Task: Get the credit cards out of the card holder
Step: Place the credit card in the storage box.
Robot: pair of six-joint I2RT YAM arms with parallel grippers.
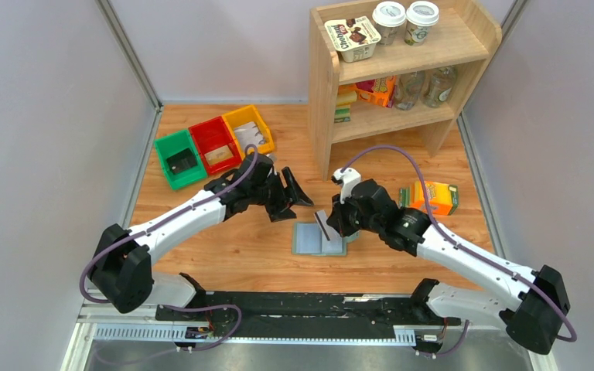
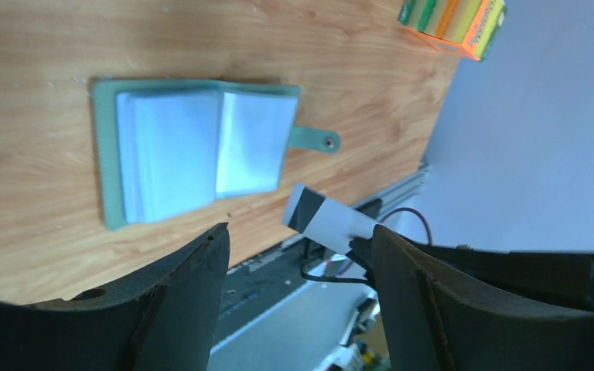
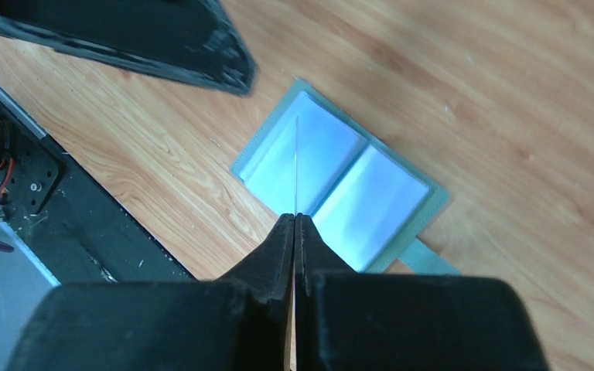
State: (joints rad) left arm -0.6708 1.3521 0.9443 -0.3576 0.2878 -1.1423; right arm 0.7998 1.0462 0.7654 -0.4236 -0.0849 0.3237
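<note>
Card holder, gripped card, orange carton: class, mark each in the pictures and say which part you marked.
card holder (image 2: 166, 151), left wrist view, pale inner panel of one leaf.
card (image 2: 334, 224), left wrist view, white face beside its dark stripe.
orange carton (image 1: 435, 198), top external view, orange upper face.

The left arm (image 1: 178, 220) and right arm (image 1: 464, 259) had white shells between black joints — each carried a looping purple cable (image 1: 390, 147). Fingers (image 2: 178, 309) were matte black wedges; black bases (image 1: 128, 274) sat at seven and five o'clock.
</note>
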